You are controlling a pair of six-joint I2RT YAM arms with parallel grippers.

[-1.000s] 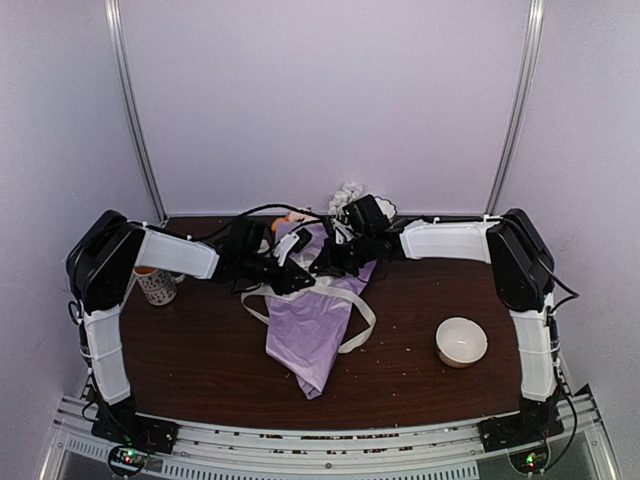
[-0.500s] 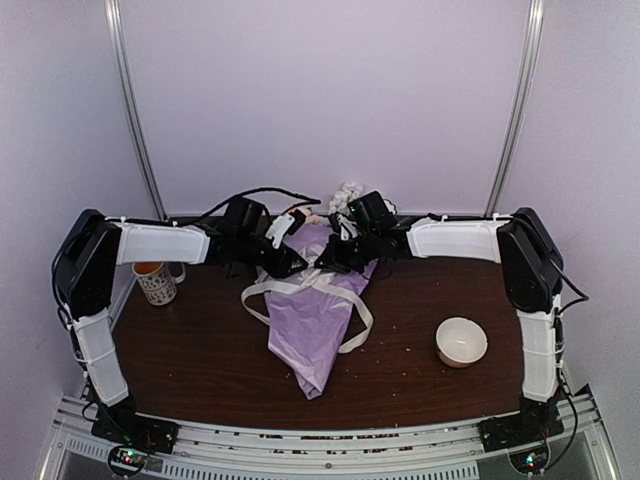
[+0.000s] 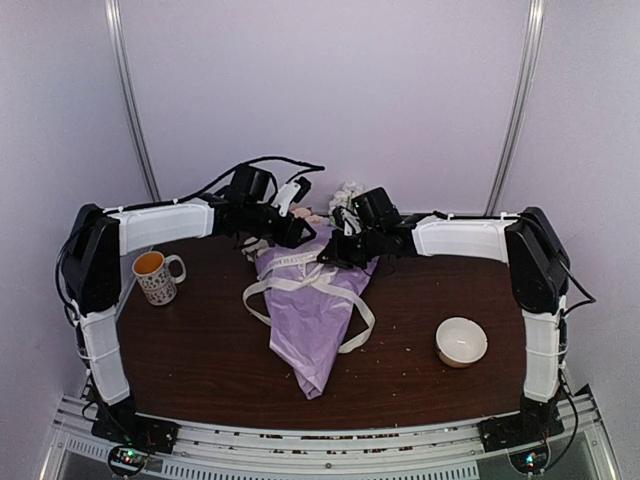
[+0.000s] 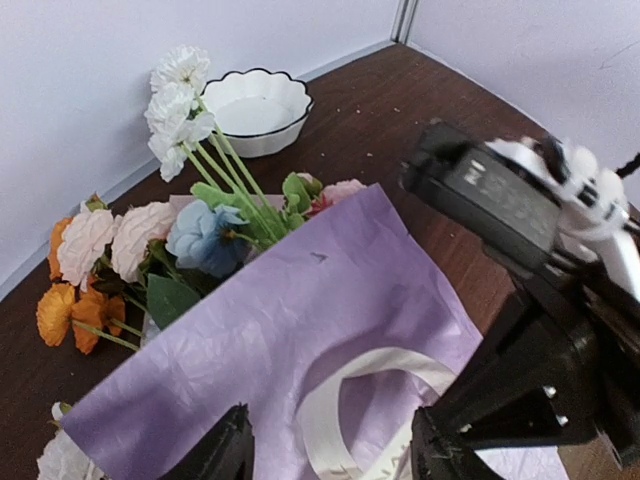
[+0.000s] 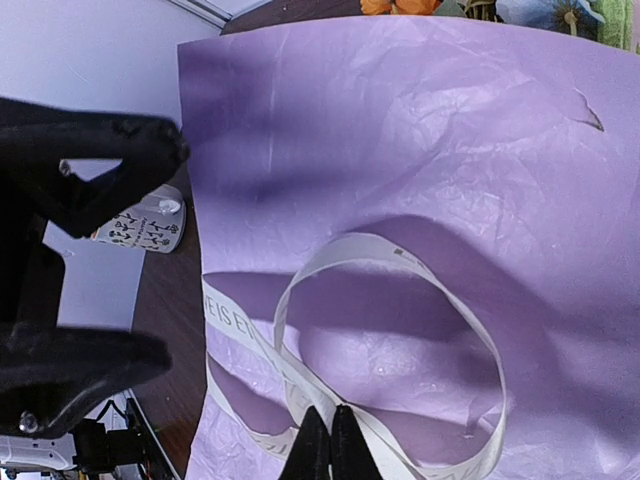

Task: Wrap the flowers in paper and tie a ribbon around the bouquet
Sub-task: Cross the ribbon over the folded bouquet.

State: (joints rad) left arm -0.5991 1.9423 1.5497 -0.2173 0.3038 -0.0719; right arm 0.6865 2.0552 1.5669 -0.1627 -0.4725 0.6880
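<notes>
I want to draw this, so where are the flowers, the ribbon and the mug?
flowers point(image 4: 205, 235), left wrist view, on the blue bloom in the middle of the bunch.
ribbon point(image 5: 365, 243), right wrist view, on the top of its loop.
mug point(image 3: 157, 287), top view, on its patterned side.

ribbon point(image 3: 305, 283) lies on the bouquet point(image 3: 310, 335), mug point(image 3: 157, 277) to its left, bowl point(image 3: 461, 341) to its right.
</notes>
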